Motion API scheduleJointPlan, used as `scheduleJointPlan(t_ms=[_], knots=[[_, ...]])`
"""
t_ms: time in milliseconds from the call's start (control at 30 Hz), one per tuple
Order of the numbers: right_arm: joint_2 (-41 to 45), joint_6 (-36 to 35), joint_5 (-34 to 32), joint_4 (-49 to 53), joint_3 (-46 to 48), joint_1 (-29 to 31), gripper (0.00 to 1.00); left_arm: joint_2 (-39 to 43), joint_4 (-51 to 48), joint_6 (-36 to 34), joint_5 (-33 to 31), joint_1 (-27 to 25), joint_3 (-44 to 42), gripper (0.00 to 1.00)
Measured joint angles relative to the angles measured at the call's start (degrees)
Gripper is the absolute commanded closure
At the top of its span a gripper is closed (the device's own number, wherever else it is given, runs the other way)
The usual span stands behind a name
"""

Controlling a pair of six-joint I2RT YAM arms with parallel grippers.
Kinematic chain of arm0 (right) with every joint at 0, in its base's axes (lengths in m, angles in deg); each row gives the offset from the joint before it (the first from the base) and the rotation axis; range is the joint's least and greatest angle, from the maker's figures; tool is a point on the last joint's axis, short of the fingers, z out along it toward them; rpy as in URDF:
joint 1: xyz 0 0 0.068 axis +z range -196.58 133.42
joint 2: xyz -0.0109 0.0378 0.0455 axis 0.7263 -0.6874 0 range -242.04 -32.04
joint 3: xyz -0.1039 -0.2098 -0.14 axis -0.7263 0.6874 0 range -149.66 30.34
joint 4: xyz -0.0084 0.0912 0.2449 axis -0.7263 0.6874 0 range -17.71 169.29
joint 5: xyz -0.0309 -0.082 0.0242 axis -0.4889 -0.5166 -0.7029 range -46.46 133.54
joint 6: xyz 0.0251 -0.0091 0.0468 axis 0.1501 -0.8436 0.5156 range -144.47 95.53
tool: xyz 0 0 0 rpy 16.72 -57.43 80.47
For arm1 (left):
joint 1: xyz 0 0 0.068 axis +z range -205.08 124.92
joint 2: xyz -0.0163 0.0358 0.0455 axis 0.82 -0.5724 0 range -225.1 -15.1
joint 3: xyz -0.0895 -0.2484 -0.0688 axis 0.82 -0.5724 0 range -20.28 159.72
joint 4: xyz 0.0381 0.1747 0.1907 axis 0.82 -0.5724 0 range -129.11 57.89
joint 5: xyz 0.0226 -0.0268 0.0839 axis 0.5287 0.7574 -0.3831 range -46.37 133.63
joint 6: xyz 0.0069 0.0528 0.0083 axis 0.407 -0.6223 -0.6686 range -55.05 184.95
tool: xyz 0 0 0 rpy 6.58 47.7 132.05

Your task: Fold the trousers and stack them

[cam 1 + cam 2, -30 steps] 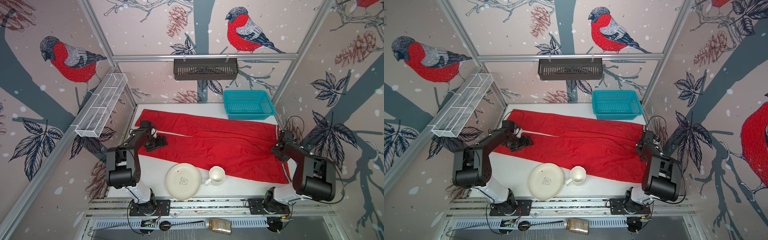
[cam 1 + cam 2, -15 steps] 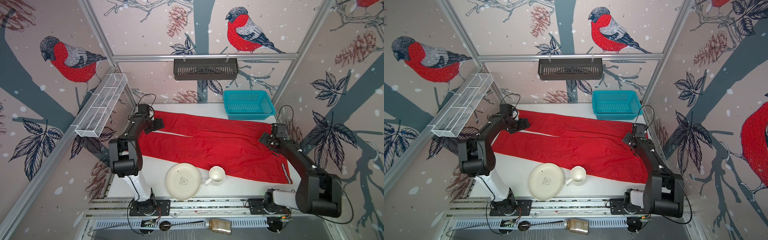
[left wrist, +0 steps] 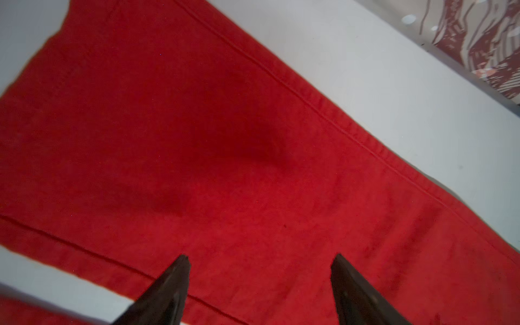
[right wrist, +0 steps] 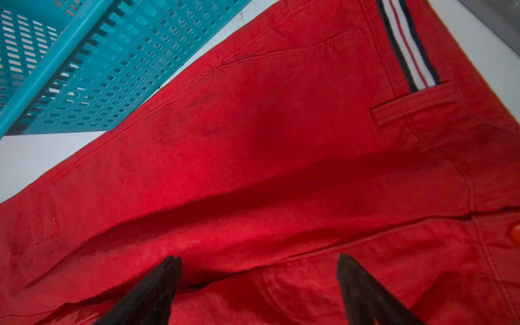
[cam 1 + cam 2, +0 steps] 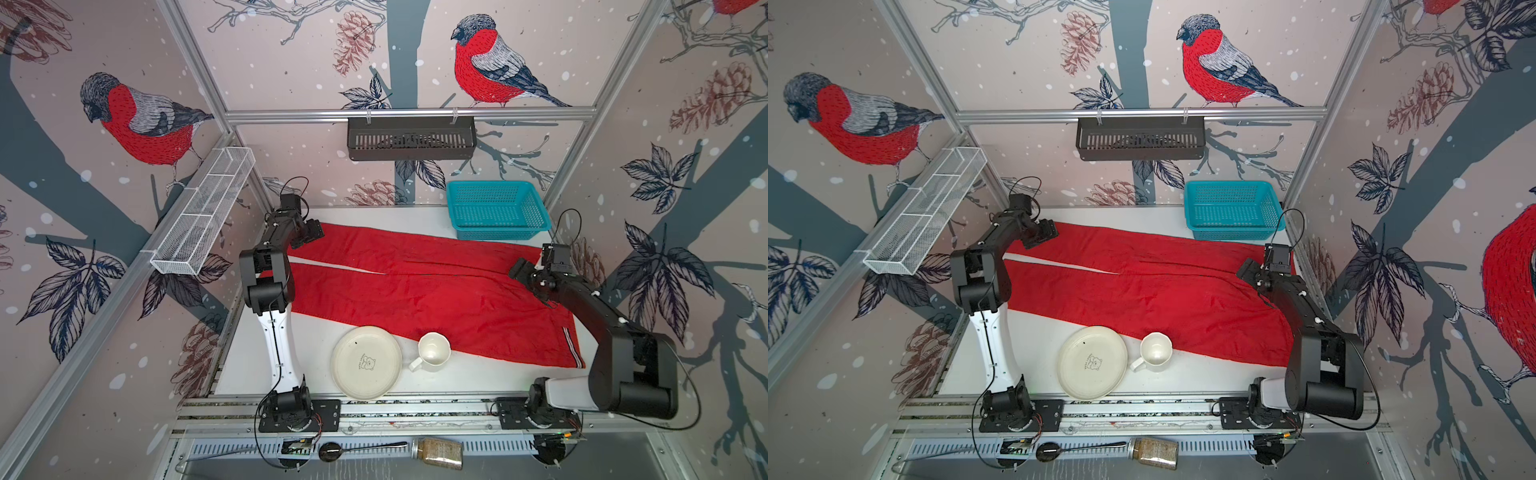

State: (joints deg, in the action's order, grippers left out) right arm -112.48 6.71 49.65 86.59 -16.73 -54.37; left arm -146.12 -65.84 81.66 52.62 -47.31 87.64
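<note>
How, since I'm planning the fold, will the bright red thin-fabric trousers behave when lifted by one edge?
Probably floppy: the bright red thin-fabric trousers lie flat with soft creases, so a lifted edge should sag. Their matte cloth likely won't slip. The end with the striped ribbed band shows a stitched belt loop, so it is perhaps stiffer.

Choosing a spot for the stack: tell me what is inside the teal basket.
Nothing shows inside the teal basket: both top views give only its bare perforated floor and walls. Its near wall covers the strip of floor just behind it.
</note>
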Motion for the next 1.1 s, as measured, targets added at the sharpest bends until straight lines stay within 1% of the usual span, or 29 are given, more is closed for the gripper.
scheduleJointPlan(t_ms=[167,233,367,500,667,800,933,1100], knots=[[-3.02,-1.31,0.76,-0.92,-2.97,-3.43,0.09,-0.44,0.09,-0.07,-0.04,0.17,-3.13,0.21],[-4.24,-1.40,0.90,-1.07,-4.17,-4.48,0.09,0.13,1.60,-0.52,0.09,0.24,-4.92,0.21],[-7.32,-1.38,0.87,-1.01,-6.56,-5.27,0.10,1.40,4.52,-0.39,0.11,0.35,-8.17,0.21],[-9.77,-1.38,0.46,-1.01,-8.87,-5.44,0.10,4.52,8.26,-0.22,-0.04,1.09,-13.81,0.21],[-11.72,-1.38,-2.40,-0.76,-10.25,-6.21,0.10,8.83,4.42,-0.17,-3.10,2.36,-18.51,0.21],[-12.81,-1.36,-3.30,-0.79,-10.62,-6.27,0.10,10.71,2.16,-0.20,-3.67,2.89,-20.59,0.21],[-13.46,-1.36,-3.61,-0.39,-11.19,-6.43,0.10,12.28,-0.81,-0.22,-4.66,3.06,-20.61,0.21],[-14.82,-1.01,-4.57,0.24,-14.16,-7.19,0.11,13.09,-3.04,-0.22,-4.57,3.04,-14.67,0.19]])
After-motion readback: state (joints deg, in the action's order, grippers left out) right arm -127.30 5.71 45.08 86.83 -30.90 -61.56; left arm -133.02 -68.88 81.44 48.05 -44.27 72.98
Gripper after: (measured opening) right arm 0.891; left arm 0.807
